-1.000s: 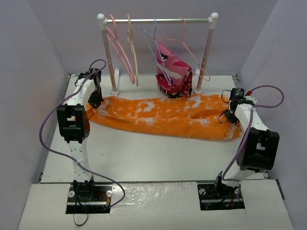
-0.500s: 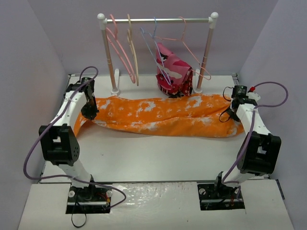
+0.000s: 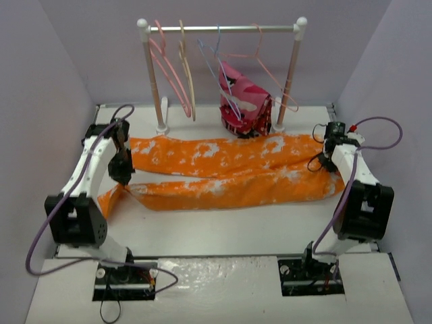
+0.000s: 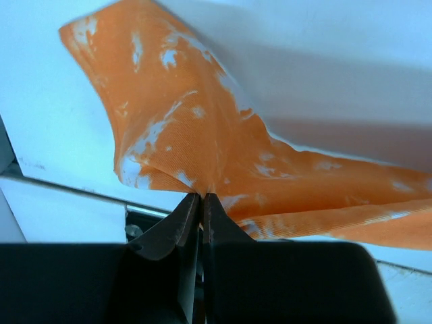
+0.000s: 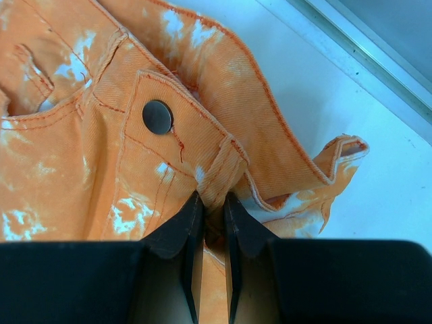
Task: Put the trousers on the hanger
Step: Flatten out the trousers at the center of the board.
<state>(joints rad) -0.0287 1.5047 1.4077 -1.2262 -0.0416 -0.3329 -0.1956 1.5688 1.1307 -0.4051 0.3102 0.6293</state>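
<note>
The orange trousers (image 3: 229,172) with white blotches lie stretched across the table, waist at the right and leg ends at the left. My left gripper (image 3: 123,177) is shut on a leg end and holds it a little off the table; in the left wrist view (image 4: 201,196) the cloth (image 4: 189,128) fans out from the closed tips. My right gripper (image 3: 331,165) is shut on the waistband; in the right wrist view (image 5: 213,199) it pinches a belt loop beside the button (image 5: 157,116). The bright pink hanger (image 3: 172,81) hangs at the left of the rack.
The clothes rack (image 3: 223,29) stands at the back of the table. It also holds a beige hanger (image 3: 187,67), a thin light-blue hanger (image 3: 214,64), a salmon hanger (image 3: 273,77) and a pink-red camouflage garment (image 3: 244,101). Walls close in left and right.
</note>
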